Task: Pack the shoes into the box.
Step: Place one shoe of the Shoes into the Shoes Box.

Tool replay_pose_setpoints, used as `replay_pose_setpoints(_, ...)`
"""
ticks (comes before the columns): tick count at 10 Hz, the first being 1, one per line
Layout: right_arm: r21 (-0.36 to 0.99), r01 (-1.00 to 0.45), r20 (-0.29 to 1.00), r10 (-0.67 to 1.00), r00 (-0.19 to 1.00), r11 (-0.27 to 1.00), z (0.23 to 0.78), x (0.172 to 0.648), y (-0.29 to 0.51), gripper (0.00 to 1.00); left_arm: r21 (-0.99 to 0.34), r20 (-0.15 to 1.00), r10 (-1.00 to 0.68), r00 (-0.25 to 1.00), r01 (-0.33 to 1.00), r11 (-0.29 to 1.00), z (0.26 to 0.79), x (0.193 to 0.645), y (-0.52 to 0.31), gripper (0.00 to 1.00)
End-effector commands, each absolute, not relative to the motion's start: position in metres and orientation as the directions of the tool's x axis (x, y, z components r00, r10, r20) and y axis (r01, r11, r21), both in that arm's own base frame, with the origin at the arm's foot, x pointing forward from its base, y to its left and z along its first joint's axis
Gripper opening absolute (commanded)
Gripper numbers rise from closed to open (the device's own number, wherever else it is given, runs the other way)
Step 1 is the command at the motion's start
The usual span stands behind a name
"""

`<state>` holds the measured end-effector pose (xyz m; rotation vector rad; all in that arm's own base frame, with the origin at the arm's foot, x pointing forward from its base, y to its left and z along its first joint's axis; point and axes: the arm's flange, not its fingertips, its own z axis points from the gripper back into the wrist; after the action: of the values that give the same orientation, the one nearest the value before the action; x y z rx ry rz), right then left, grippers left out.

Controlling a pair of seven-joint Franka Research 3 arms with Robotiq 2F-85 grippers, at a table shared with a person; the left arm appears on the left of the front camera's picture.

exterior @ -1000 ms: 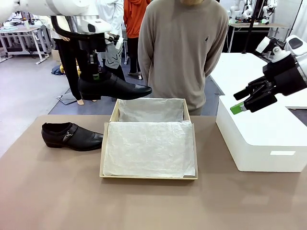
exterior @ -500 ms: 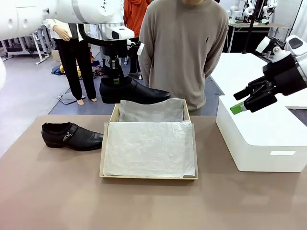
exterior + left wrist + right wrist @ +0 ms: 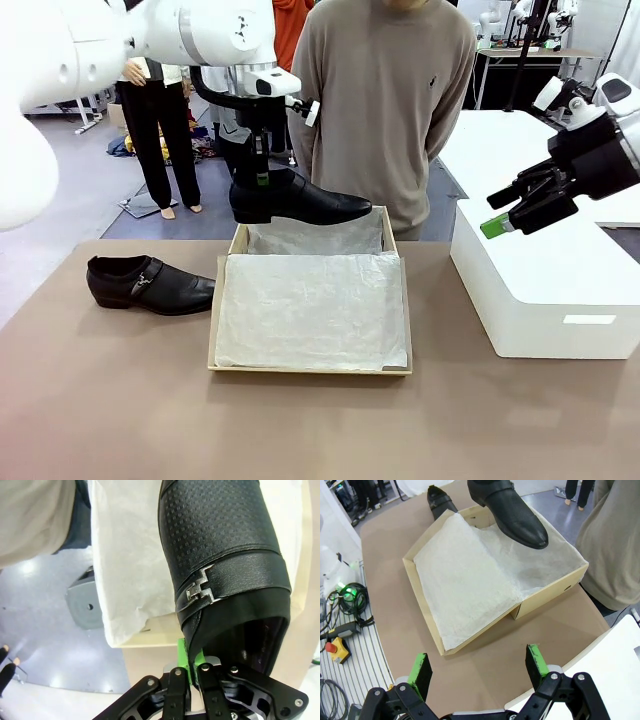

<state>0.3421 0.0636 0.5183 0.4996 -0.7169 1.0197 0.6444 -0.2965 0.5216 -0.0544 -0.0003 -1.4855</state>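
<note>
Your left gripper (image 3: 262,180) is closed almost completely, pinching the buckle side of the collar of the first shoe (image 3: 300,200); in the left wrist view one green pad (image 3: 183,652) presses against the outside of the leather just below the opening, and the metal buckle (image 3: 199,586) on the side strap faces the camera. That shoe hangs roughly level in the air over the far left part of the box (image 3: 212,322), heel to the left and pointed toe to the right, directly in front of the person (image 3: 385,100) standing at the far side. Its sole clears the crinkled white tissue paper (image 3: 310,310) lining the box. The second shoe (image 3: 150,285) lies on the table (image 3: 120,410) just left of the box, toe pointing right towards it, with nothing touching it. Your right gripper (image 3: 497,215) is out at the far right above the white block (image 3: 540,290), its jaws spread wide with nothing between them and touching nothing
</note>
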Motion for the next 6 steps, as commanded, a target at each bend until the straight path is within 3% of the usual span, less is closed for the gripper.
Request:
replay_pose_setpoints(1, 0.039, -0.904, 0.760, 0.574, 0.304, 0.426, 0.516, 0.346, 0.064, 1.00, 0.000, 0.020, -0.996, 0.083, 0.997, 0.083, 0.522, 0.662, -0.308, 0.00)
replay_pose_setpoints(6, 0.039, -0.904, 0.760, 0.574, 0.304, 0.426, 0.516, 0.346, 0.064, 1.00, 0.030, 0.015, -0.999, 0.035, 0.999, 0.036, 0.491, 0.667, -0.323, 0.00)
